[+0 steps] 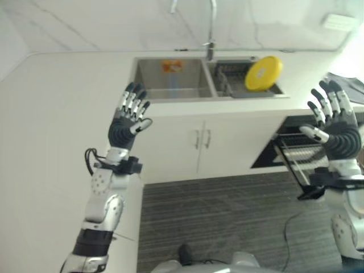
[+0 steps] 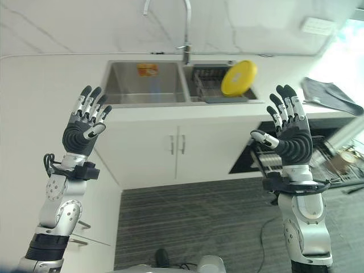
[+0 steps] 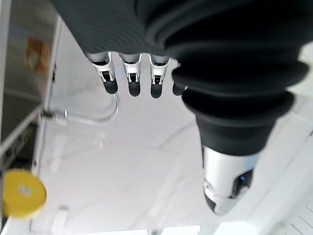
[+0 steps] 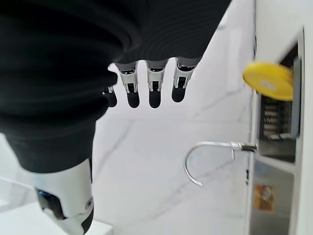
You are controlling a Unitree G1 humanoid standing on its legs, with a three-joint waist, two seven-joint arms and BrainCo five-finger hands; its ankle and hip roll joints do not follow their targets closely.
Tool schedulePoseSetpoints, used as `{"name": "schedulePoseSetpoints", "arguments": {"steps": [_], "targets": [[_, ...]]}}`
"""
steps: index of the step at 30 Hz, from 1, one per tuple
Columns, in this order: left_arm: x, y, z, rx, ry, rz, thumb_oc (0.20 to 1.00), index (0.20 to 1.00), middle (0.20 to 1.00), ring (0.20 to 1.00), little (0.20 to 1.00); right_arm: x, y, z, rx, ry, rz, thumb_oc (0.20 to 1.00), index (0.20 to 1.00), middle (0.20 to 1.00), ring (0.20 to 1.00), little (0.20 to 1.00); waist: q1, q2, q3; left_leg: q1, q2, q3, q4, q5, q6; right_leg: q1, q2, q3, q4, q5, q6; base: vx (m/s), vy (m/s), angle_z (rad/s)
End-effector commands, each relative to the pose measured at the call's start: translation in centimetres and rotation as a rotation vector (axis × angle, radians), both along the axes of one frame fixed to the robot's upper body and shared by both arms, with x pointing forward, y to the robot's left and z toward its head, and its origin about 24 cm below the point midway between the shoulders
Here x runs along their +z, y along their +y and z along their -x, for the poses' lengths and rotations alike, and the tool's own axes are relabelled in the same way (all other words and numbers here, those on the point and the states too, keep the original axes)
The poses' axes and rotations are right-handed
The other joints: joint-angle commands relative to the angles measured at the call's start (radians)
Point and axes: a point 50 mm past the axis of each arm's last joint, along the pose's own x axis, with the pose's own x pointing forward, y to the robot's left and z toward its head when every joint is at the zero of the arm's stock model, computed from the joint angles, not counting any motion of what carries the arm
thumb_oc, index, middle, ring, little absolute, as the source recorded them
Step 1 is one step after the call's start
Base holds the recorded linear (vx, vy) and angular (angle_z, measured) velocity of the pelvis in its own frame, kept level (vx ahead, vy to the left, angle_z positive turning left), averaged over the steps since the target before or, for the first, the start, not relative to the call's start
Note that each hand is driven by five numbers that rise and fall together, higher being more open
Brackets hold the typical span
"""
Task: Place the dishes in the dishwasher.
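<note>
Step in hand: you have not yet reached for anything; judged from the scene, the first move is to fetch the yellow plate (image 1: 263, 73).
Left hand: your left hand (image 1: 128, 122) is raised to the left of the cabinet doors (image 2: 177, 145) below the sink (image 1: 170, 78), fingers straight and spread, holding nothing.
Right hand: your right hand (image 2: 291, 135) is raised on the dishwasher side, fingers straight and spread, also empty.
Plate: it stands tilted on its edge in the drying rack (image 2: 207, 82) that sits in the sink's right basin, just beside the faucet (image 2: 185, 34).
Dishwasher: its door (image 1: 296, 168) hangs open to your right, below the surface (image 2: 170, 111), with a wire rack (image 1: 310, 148) showing inside.
Which hand: use the right one; it is nearer both the plate and the dishwasher, so no handover should be needed.
Approach: come over the front edge of the surface and down toward the plate's upper rim, keeping clear of the faucet.
Grasp: pinch the rim between thumb and fingers, and lift it straight up out of the rack wires before you swing it away.
Risk: the plate leans and looks smooth, so a shallow pinch may let it slip or tip against the basin wall.
Idle hand: keep the left hand where it is, well apart from the sink.
</note>
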Motion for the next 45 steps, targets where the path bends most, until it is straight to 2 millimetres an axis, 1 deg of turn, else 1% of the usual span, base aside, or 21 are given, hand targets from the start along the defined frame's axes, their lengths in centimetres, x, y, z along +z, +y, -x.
{"name": "schedulePoseSetpoints", "arguments": {"steps": [1,3,5,6,8,10,12,15,19,20,23,26,27,29,30,31,32,34,36,38,45], "targets": [[1.4,0.5,1.2,0.049,-0.073,-0.112,1.0,1.0,1.0,1.0,1.0,1.3,-0.8,-0.7,-0.024,-0.087,0.025,1.0,1.0,1.0,1.0,1.0,0.007,0.005,-0.005,0.016,0.138,-0.078,0.007,-0.065,-0.086,0.076,0.064,-0.042,-0.144,0.147,-0.047,0.16,0.169,0.19],[1.5,0.9,1.2,0.06,-0.068,-0.115,1.0,1.0,1.0,1.0,1.0,1.2,-1.1,-0.8,-0.009,-0.073,0.024,1.0,1.0,1.0,1.0,1.0,0.006,-0.001,-0.001,0.027,0.135,-0.073,0.007,-0.07,-0.091,0.075,0.081,-0.071,-0.238,0.121,-0.056,0.16,0.009,-0.17],[1.6,1.0,1.2,0.069,-0.069,-0.122,1.0,1.0,1.0,1.0,1.0,1.2,-1.4,-0.7,-0.001,-0.074,0.02,1.0,1.0,1.0,1.0,1.0,-0.002,-0.01,0.011,0.047,0.132,-0.06,0.007,-0.086,-0.099,0.092,0.083,-0.11,-0.424,0.133,-0.054,0.2,-0.131,-0.59],[1.5,0.8,1.1,0.066,-0.058,-0.13,1.0,1.0,1.0,1.0,1.0,1.2,-1.3,-0.8,-0.001,-0.081,0.012,1.0,1.0,1.0,1.0,1.0,-0.011,-0.017,0.019,0.063,0.129,-0.047,0.007,-0.105,-0.101,0.08,0.068,-0.11,-0.522,0.182,-0.041,0.2,-0.215,-0.79],[1.2,0.2,1.0,0.057,-0.04,-0.165,1.0,1.0,1.0,1.0,1.0,1.2,-0.7,-1.1,0.005,-0.087,0.001,1.0,1.0,1.0,1.0,1.0,-0.032,-0.018,0.033,0.101,0.128,-0.045,0.007,-0.14,-0.101,0.028,0.035,-0.073,-0.622,0.306,-0.011,0.29,-0.331,-0.51],[1.1,0.2,1.1,0.041,-0.034,-0.178,1.0,1.0,1.0,1.0,1.0,1.1,-0.7,-1.0,-0.003,-0.084,-0.007,1.0,1.0,1.0,1.0,1.0,-0.04,-0.016,0.036,0.122,0.133,-0.058,0.007,-0.156,-0.095,0.007,0.027,-0.042,-0.636,0.332,-0.005,0.25,-0.298,0.13],[1.2,0.4,1.0,0.032,-0.029,-0.176,1.0,1.0,1.0,1.0,1.0,1.0,-0.9,-0.9,-0.006,-0.08,-0.013,1.0,1.0,1.0,1.0,1.0,-0.048,-0.016,0.027,0.136,0.143,-0.077,0.007,-0.168,-0.093,0.015,0.034,-0.017,-0.637,0.322,-0.008,0.26,-0.375,0.28],[0.9,0.7,1.0,0.05,-0.01,-0.158,1.0,1.0,1.0,1.0,1.0,0.9,-0.8,-1.1,0.004,-0.063,-0.023,1.0,1.0,1.0,1.0,1.0,-0.048,-0.015,0.003,0.165,0.176,-0.073,0.007,-0.174,-0.106,0.052,0.056,-0.03,-0.656,0.29,-0.009,0.26,-0.415,0.4],[0.7,0.8,1.3,0.071,0.003,-0.159,1.0,1.0,1.0,1.0,1.0,1.2,-0.1,-1.6,0.059,-0.058,-0.022,1.0,1.0,1.0,1.0,1.0,-0.058,0.001,-0.029,0.222,0.248,-0.034,0.01,-0.164,-0.149,0.089,0.116,-0.029,-0.657,0.236,-0.053,0.28,-0.431,-0.11],[0.6,1.0,1.3,0.09,0.006,-0.147,1.0,1.0,1.0,1.0,1.0,1.1,-0.1,-1.6,0.077,-0.047,-0.016,1.0,1.0,1.0,1.0,1.0,-0.059,0.004,-0.032,0.204,0.278,-0.023,0.074,-0.121,-0.174,0.108,0.147,-0.024,-0.656,0.217,-0.078,0.3,-0.506,-0.26],[0.2,1.5,1.7,0.113,0.012,-0.12,1.0,1.0,1.0,1.0,1.0,1.0,-0.4,-1.4,0.096,-0.031,-0.015,1.0,1.0,1.0,1.0,1.0,-0.054,-0.003,-0.032,0.142,0.316,-0.024,0.243,-0.037,-0.206,0.139,0.177,-0.021,-0.672,0.202,-0.109,0.18,-0.336,-0.21],[-0.1,1.7,2.3,0.128,0.004,-0.116,1.0,1.0,1.0,1.0,1.0,1.0,-0.5,-1.2,0.128,-0.03,0.003,1.0,1.0,1.0,1.0,1.0,-0.046,-0.02,-0.024,0.03,0.327,-0.028,0.462,-0.013,-0.211,0.16,0.187,-0.014,-0.676,0.187,-0.141,0.16,-0.271,-0.18],[-0.1,1.5,2.4,0.132,-0.001,-0.13,1.0,1.0,1.0,1.0,1.0,1.1,-0.8,-0.9,0.124,-0.031,-0.005,1.0,1.0,1.0,1.0,1.0,-0.038,-0.031,-0.014,-0.022,0.295,-0.028,0.499,-0.046,-0.193,0.173,0.185,-0.026,-0.676,0.182,-0.144,0.22,-0.235,-0.08],[-0.3,1.4,2.4,0.131,0.002,-0.133,1.0,1.0,1.0,1.0,1.0,1.1,-1.0,-0.8,0.118,-0.027,-0.013,1.0,1.0,1.0,1.0,1.0,-0.032,-0.032,-0.011,-0.041,0.25,-0.026,0.473,-0.08,-0.175,0.179,0.183,-0.036,-0.676,0.177,-0.136,0.16,-0.051,0.0],[-0.4,1.4,2.6,0.132,0.004,-0.129,1.0,1.0,1.0,1.0,1.0,1.0,-0.9,-0.9,0.125,-0.023,-0.014,1.0,1.0,1.0,1.0,1.0,-0.023,-0.027,-0.006,-0.041,0.192,-0.013,0.391,-0.107,-0.158,0.183,0.185,-0.037,-0.676,0.171,-0.121,0.2,0.048,-0.03],[-0.4,1.3,2.7,0.132,0.002,-0.129,1.0,1.0,1.0,1.0,1.0,0.8,-0.5,-1.1,0.125,-0.018,-0.006,1.0,1.0,1.0,1.0,1.0,-0.019,-0.017,0.001,-0.033,0.158,0.01,0.278,-0.112,-0.149,0.191,0.192,-0.034,-0.676,0.165,-0.11,0.24,0.065,-0.03],[-0.4,1.2,2.6,0.132,-0.002,-0.13,1.0,1.0,1.0,1.0,1.0,0.6,-0.2,-1.2,0.123,-0.013,0.001,1.0,1.0,1.0,1.0,1.0,-0.015,-0.014,0.005,-0.031,0.145,0.027,0.214,-0.102,-0.145,0.199,0.195,-0.031,-0.676,0.16,-0.104,0.19,0.07,0.09],[-0.3,0.7,2.1,0.134,-0.014,-0.139,1.0,1.0,1.0,1.0,1.0,0.5,0.4,-1.8,0.115,-0.008,0.01,1.0,1.0,1.0,1.0,1.0,-0.012,-0.017,0.009,-0.024,0.141,0.055,0.14,-0.097,-0.127,0.21,0.197,-0.035,-0.676,0.145,-0.104,0.14,0.07,-0.02],[-0.3,0.3,1.7,0.147,-0.021,-0.152,1.0,1.0,1.0,1.0,1.0,0.3,0.4,-1.9,0.106,-0.003,0.008,1.0,1.0,1.0,1.0,1.0,-0.009,-0.012,0.004,0.009,0.127,0.019,0.083,-0.091,-0.125,0.215,0.204,-0.036,-0.676,0.139,-0.101,0.13,0.098,0.04],[-0.1,0.3,1.8,0.149,-0.026,-0.149,1.0,1.0,1.0,1.0,1.0,0.1,0.2,-1.5,0.11,0.006,-0.009,1.0,1.0,1.0,1.0,1.0,-0.012,-0.009,-0.008,0.045,0.123,0.019,0.042,-0.085,-0.124,0.22,0.201,-0.054,-0.676,0.138,-0.096,0.14,0.101,-0.12],[0.1,0.2,1.6,0.14,-0.023,-0.159,1.0,1.0,1.0,1.0,1.0,-0.2,0.3,-1.1,0.09,0.017,-0.013,1.0,1.0,1.0,1.0,1.0,-0.016,-0.007,-0.022,0.088,0.113,0.003,0.007,-0.102,-0.114,0.227,0.196,-0.075,-0.662,0.128,-0.095,0.12,0.095,-0.03]]}}
